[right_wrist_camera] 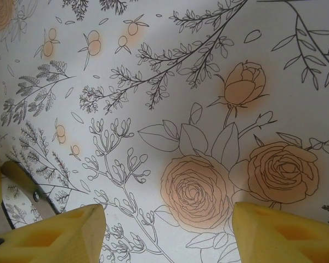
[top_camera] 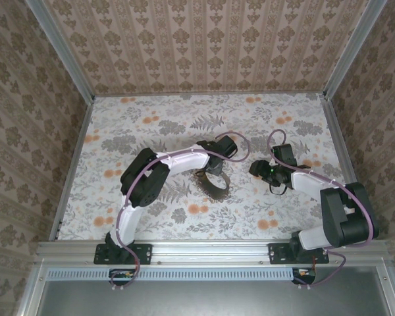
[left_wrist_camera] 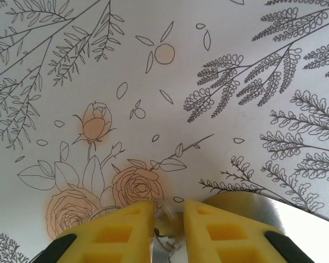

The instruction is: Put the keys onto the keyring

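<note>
Left yellow fingers point(left_wrist_camera: 137, 224) stand nearly closed about the thin metal keyring with brown strap point(top_camera: 216, 187), mid floral counter point(top_camera: 138, 125); actual grip cannot be told. Right yellow fingers point(right_wrist_camera: 60, 233) gape wide, empty.

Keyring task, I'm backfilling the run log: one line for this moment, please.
left end effector: narrow, fingers around metal ring of keyring | right end effector: open, empty, above table

Both arms bend inward toward each other. The left gripper point(left_wrist_camera: 169, 227) points down, jaws narrowly apart; the right gripper point(right_wrist_camera: 167, 233) hangs with jaws spread wide.
</note>
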Motion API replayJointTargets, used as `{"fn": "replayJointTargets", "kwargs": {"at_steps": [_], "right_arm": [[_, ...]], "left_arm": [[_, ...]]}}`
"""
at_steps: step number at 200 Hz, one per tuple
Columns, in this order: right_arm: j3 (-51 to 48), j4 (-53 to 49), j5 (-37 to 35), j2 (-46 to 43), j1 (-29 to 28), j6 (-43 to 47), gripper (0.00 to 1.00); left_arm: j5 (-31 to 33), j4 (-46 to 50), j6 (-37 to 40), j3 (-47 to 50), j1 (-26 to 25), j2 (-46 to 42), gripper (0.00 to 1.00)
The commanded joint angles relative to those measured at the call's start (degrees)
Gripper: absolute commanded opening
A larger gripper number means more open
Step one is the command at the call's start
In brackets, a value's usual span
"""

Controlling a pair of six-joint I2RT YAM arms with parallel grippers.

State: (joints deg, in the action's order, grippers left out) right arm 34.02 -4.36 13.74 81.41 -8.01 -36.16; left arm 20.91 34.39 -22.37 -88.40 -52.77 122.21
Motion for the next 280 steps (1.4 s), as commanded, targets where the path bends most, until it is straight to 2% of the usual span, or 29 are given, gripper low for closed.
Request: {"fn": "replayJointTargets", "kwargs": {"at_steps": [1, 59, 83, 118, 137, 186, 203, 242, 280], "right_arm": [[-0.28, 0.24, 0.42, 0.46, 0.35, 0.53, 0.64], [-0.11, 1.34, 2.21, -0.52, 0.36, 0.26, 0.64], [1.82, 0.74, 3.28, -0.81, 0.39, -0.12, 0.64], [4.57, 1.49, 4.77, -1.33, 0.32, -1.41, 0.65], [6.8, 1.81, 5.79, -3.51, 0.28, -2.13, 0.65], [11.43, 5.44, 9.29, -5.1, 0.28, -5.85, 0.65], [12.8, 7.62, 11.49, -5.42, 0.23, -7.22, 0.65], [16.81, 11.02, 15.94, -5.89, -1.02, -8.4, 0.62], [19.64, 14.62, 17.91, -5.34, -3.78, -7.66, 0.61]], "left_arm": [[0.98, 0.28, -1.15, 1.04, 0.47, 0.57, 0.19], [1.86, 0.93, 0.06, 0.96, 0.53, -1.31, 0.0], [1.31, 1.19, 3.47, 0.57, 0.67, -3.51, 0.0], [-1.97, -2.03, 12.74, 1.45, 1.25, -9.44, 0.0], [-6.79, -3.98, 15.02, 2.36, 2.97, -13.45, 0.0], [-17.98, -0.68, 14.93, -1.53, 10.23, -18.13, 0.0], [-23.26, -4.57, 15.88, 0.06, 13.28, -20.62, 0.0], [-42.79, -18.15, 17.81, 5.04, 21.04, -25.01, 0.0], [-56.7, -26.16, 16.66, 4.09, 24.5, -25.14, 0.0]]}}
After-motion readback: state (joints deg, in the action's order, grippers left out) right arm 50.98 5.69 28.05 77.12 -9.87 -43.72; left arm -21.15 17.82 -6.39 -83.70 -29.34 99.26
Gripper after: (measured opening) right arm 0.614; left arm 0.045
